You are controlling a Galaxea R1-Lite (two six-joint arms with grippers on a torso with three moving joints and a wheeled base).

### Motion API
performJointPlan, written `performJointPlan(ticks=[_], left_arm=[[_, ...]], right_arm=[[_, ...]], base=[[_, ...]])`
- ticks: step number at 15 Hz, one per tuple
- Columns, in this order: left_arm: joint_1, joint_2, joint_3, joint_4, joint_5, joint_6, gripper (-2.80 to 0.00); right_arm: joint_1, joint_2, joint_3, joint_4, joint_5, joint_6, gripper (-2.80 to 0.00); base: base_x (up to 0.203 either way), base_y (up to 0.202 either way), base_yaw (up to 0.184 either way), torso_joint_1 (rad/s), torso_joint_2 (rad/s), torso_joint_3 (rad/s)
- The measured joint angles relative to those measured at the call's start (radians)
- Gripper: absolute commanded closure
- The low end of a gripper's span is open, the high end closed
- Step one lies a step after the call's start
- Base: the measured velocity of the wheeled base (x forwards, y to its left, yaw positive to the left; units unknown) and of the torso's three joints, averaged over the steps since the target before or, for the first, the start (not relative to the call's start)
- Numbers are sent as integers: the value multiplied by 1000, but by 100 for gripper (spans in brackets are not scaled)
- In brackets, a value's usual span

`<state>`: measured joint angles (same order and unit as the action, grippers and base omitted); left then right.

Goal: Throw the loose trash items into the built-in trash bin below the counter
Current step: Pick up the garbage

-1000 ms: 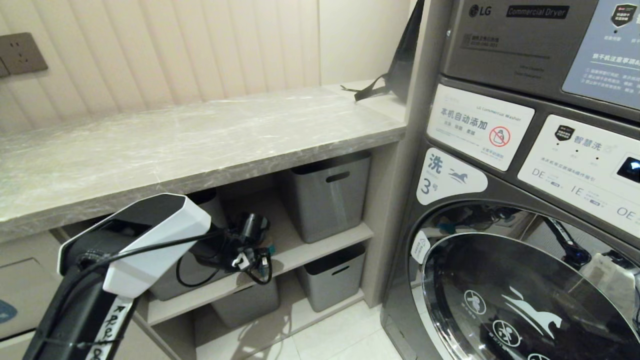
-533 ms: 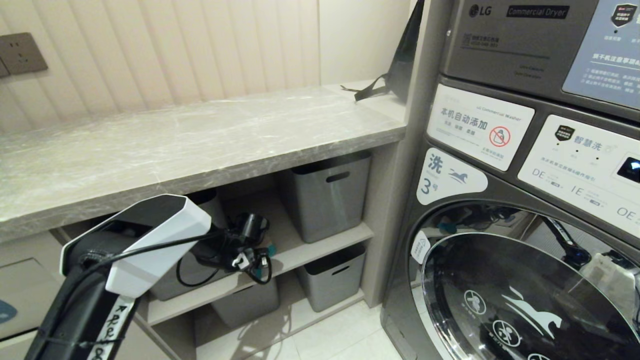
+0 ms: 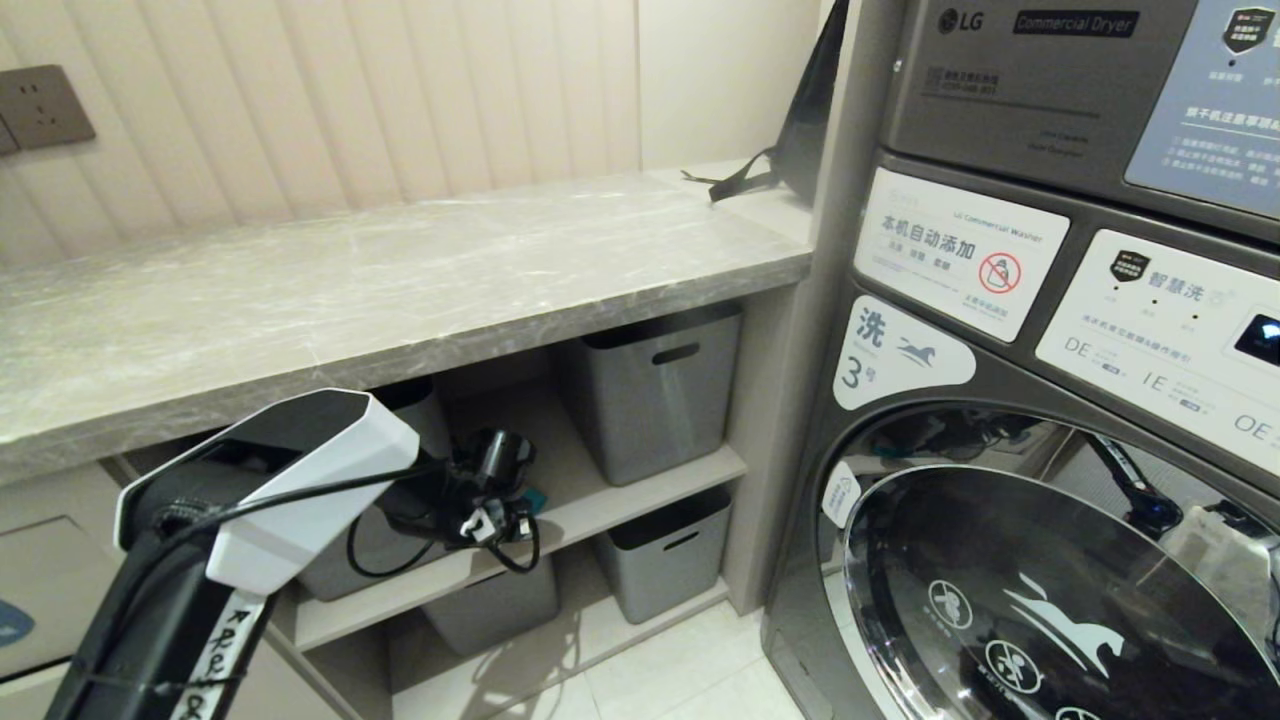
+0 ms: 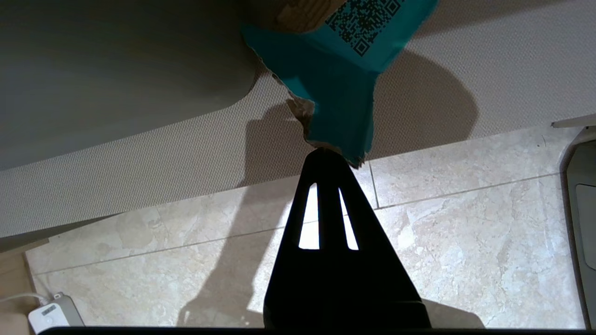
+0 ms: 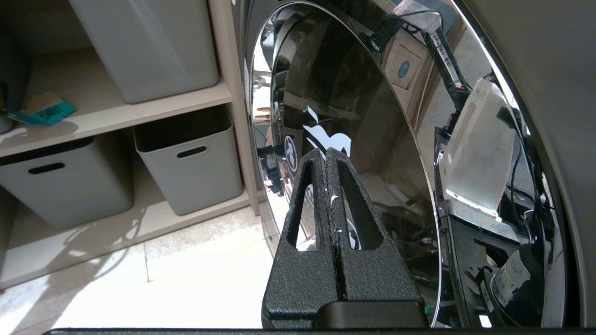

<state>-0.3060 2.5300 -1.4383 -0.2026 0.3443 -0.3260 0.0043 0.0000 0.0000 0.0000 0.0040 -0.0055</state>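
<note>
Left gripper [image 4: 328,156] pinched on the teal paper scrap [image 4: 337,70] at the shelf edge.

Against the earlier head frames, we see the left wrist assembly shifted only slightly on the upper shelf [image 3: 600,505]; the counter [image 3: 400,290] and the grey tubs [image 3: 655,395] keep their places. In the left wrist view, we see the left fingers brought together on the torn narrow end of the scrap. The scrap lies on the shelf, beside a grey tub, and extends straight ahead of the fingertips, its long axis in line with the fingers, its wider end with the printed code farthest from them. The right gripper [image 5: 331,156] hangs with fingers pressed together, holding nothing, in front of the washer door [image 5: 372,139].
</note>
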Motion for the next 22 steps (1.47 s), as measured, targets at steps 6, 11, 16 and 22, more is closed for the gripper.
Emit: performJointPlan(ticks=[6, 11, 16, 22], left_arm=[[-8, -69, 88, 7, -2, -21, 0], [-17, -117, 136, 7, -1, -79, 0], [-47, -149, 153, 14, 20, -254, 0], [-34, -189, 165, 14, 19, -292, 0]], right_arm=[[0, 0, 0, 0, 0, 0, 0], [0, 0, 0, 0, 0, 0, 0], [0, 0, 0, 0, 0, 0, 0], [0, 0, 0, 0, 0, 0, 0]], base=[[0, 0, 0, 0, 0, 0], [0, 0, 0, 0, 0, 0], [0, 0, 0, 0, 0, 0], [0, 0, 0, 0, 0, 0]])
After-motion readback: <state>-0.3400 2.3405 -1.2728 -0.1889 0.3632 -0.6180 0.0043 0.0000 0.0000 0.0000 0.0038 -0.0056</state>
